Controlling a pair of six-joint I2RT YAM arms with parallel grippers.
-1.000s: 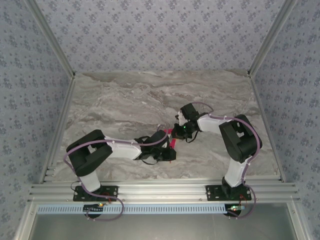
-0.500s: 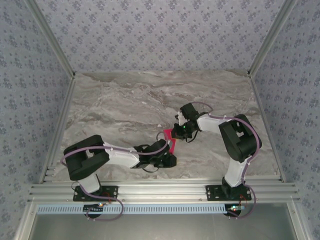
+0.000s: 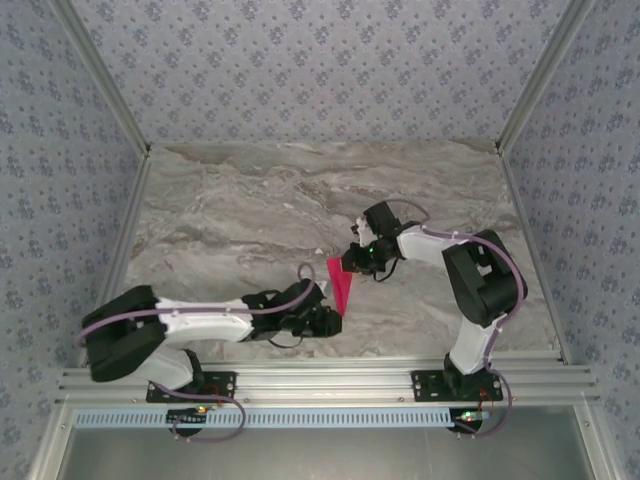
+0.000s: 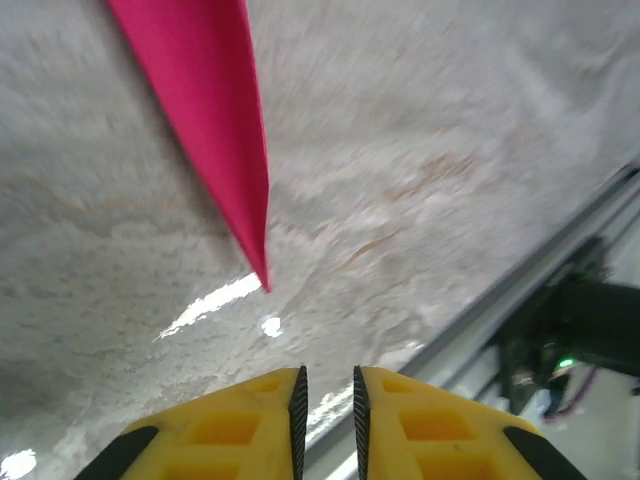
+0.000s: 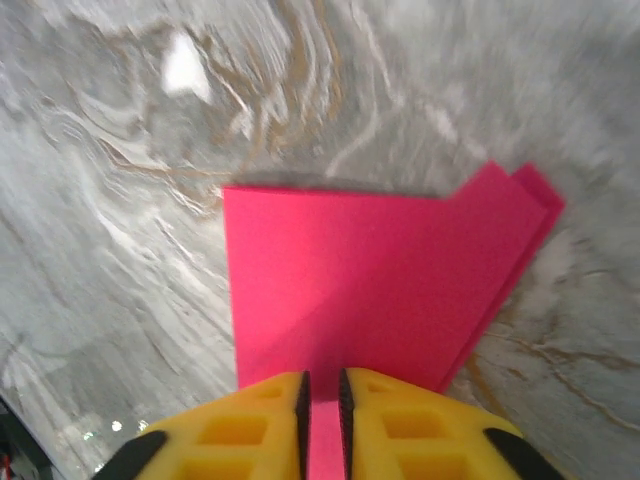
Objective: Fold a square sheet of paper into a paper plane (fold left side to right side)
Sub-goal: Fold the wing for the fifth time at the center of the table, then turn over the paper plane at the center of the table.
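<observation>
Paper plane (image 5: pixel 370 270): right claw (image 5: pixel 322 395) straddles its edge, grip unclear; left claw (image 4: pixel 328 385) slightly apart, empty. Risk: a snagged withdrawal could reopen the creases.

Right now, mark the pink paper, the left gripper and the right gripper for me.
pink paper (image 3: pixel 341 284), top external view, middle of the folded sheet.
left gripper (image 4: pixel 326 385), left wrist view, gap between its yellow fingertips.
right gripper (image 5: pixel 322 388), right wrist view, gap between its yellow fingertips, over the paper.

**Matt paper plane (image 5: pixel 370 270), glossy table (image 3: pixel 250 210)**

The plane is thin, smooth pink paper, matt, with crisp creases. The table looks like polished marble and throws bright reflections. The fingers (image 4: pixel 240 430) are yellow moulded plastic. The front rail (image 3: pixel 330 382) is ribbed bare metal.
</observation>
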